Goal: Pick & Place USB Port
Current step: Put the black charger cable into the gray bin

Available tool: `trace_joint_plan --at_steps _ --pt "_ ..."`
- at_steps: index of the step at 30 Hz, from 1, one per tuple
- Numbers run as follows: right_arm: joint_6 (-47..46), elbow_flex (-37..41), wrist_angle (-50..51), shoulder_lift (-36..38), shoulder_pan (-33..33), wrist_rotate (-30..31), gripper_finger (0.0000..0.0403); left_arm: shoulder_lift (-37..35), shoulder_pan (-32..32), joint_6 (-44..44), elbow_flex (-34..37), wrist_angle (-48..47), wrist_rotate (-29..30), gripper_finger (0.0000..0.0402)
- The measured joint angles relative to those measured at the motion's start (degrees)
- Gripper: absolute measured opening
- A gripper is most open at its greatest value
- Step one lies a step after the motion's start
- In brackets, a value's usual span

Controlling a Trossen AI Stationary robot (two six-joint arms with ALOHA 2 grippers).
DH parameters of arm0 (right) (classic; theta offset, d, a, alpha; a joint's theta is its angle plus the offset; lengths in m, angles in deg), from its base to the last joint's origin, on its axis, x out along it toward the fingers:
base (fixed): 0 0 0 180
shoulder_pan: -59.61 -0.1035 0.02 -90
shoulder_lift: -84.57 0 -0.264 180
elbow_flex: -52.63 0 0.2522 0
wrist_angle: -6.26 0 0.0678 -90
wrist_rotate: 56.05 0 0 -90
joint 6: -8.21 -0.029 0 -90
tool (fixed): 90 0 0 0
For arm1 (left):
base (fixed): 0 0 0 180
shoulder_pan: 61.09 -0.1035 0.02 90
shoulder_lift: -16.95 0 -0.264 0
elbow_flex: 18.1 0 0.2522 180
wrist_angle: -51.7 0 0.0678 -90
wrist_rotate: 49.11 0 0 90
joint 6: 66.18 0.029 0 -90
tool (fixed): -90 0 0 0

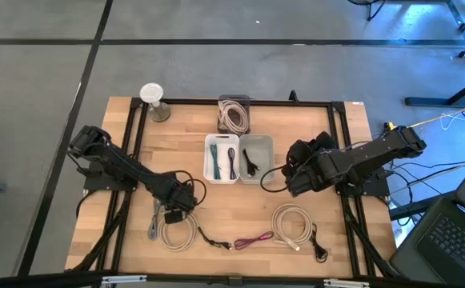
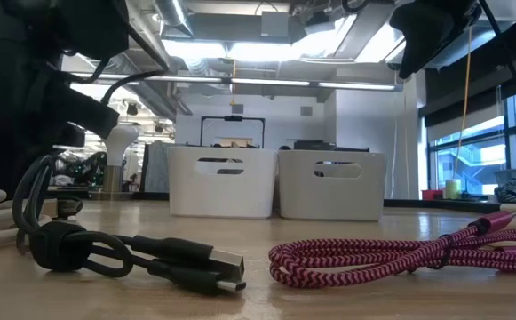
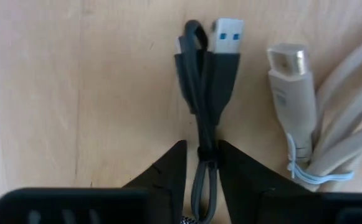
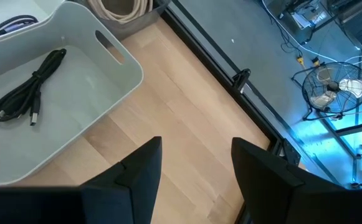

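Two bins (image 1: 222, 142) side by side, cables (image 1: 294, 224) lying before them.

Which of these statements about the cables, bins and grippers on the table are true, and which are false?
1. The left gripper has its fingers on either side of a dark grey USB cable. True.
2. The right gripper holds a cable. False: nothing is between its open fingers.
3. A black cable lies in a grey bin. True.
4. The magenta braided cable lies inside a bin. False: it lies on the table, near the front edge.
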Motion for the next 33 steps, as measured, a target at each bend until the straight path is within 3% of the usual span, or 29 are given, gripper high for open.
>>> trace_joint_plan --at_steps 5,14,19,25,29,33 --pt "-0.02 0.00 -0.01 0.00 -0.01 0.00 0.0197 0.45 0.00 1.60 -0.08 0.01 -0.71 0.0016" --pt "-0.02 0.00 -0.25 0.00 -0.02 0.00 0.0197 0.31 -0.24 1.70 0.00 -0.23 -0.92 0.0012" --pt "-0.02 0.00 -0.22 0.00 -0.02 0.00 0.0197 -3.56 -0.29 1.61 0.17 -4.52 1.54 0.0012" --pt "0.00 0.00 -0.23 -0.02 -0.02 -0.01 0.0197 -14.41 0.87 -3.32 -1.72 -9.81 10.71 0.0012" --pt "-0.02 0.00 -0.35 -0.02 0.00 0.00 0.0197 -22.22 2.58 -2.23 -1.64 -2.85 19.39 0.0012" --pt "-0.01 0.00 -0.45 -0.02 -0.01 -0.01 0.0197 -27.37 3.75 5.67 -1.48 7.16 29.32 0.0012"
